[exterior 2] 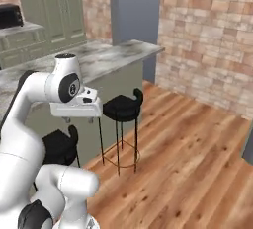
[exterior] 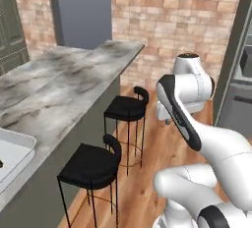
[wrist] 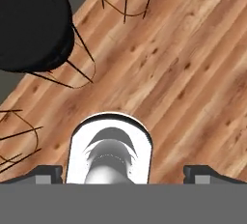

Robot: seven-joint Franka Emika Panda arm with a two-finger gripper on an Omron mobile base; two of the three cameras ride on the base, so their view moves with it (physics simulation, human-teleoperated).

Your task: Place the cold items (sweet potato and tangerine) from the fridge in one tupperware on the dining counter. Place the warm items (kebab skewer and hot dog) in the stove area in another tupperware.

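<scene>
Dining counter (exterior: 59, 84) runs along the left, marbled top on a green base, two black stools (exterior: 91, 165) tucked beside it on the wood floor (exterior 2: 188, 144). One tupperware (exterior: 12, 156) sits at the counter's near edge; a dark speck inside it, probably an item, too cropped to tell. Hand (wrist: 123, 175) points down at the floor, fingers spread wide, holding nothing.

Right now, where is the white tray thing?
In the left base view, one tupperware sits at the far left edge, on the near end of the dining counter, just left of the closest black stool.
</scene>
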